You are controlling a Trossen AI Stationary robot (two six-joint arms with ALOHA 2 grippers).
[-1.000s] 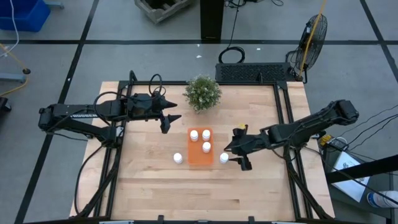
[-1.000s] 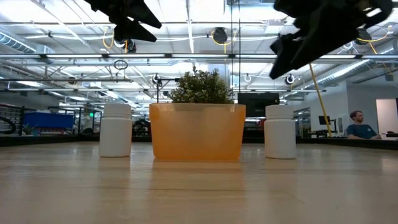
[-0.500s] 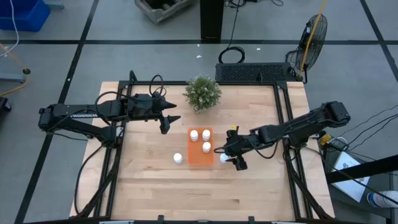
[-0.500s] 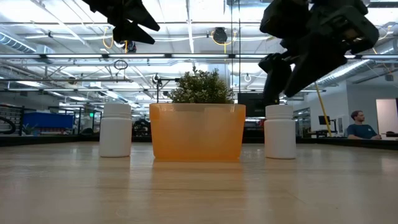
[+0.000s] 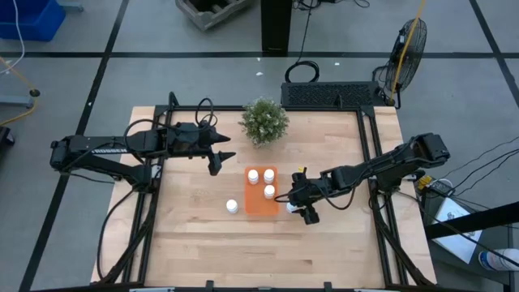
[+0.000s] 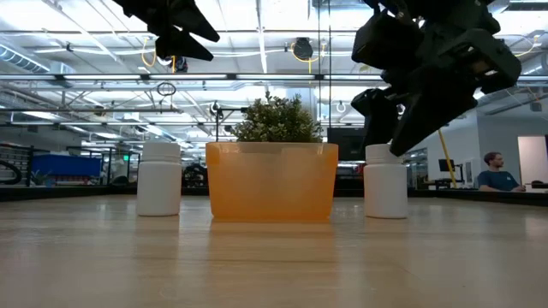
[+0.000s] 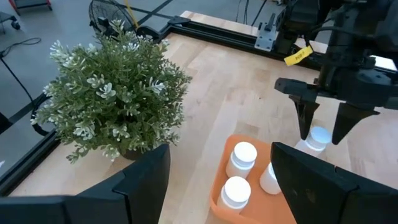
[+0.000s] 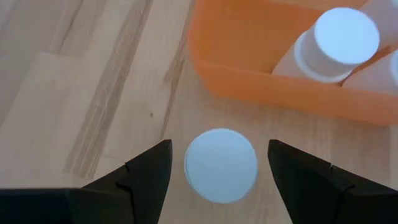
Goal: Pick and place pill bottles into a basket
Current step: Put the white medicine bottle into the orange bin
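Spread wide, our right gripper (image 8: 219, 163) has its jaws on either side of a pill bottle (image 8: 221, 165) that stands upright on the table (image 5: 195, 235), just beside the long edge of the orange tray (image 5: 261, 204) on the right arm's side. We see clear gaps between the white cap and both fingers in the right wrist view, so nothing is gripped. In the low view the dark fingers come down over the top of that bottle (image 6: 386, 181); how far down its body they reach we cannot quite judge.

Our left gripper (image 5: 220, 153) has its jaws apart too and holds nothing; it hangs above the table near the potted plant (image 5: 264, 120), well apart from the tray.

We count three bottles standing upright inside the tray: two side by side at the end nearer the plant (image 5: 254, 176) (image 5: 268, 174), and a third (image 5: 269, 191) just in front of them. Another bottle (image 5: 232, 206) stands on the wood on the left arm's side of the tray, near it but not touching.
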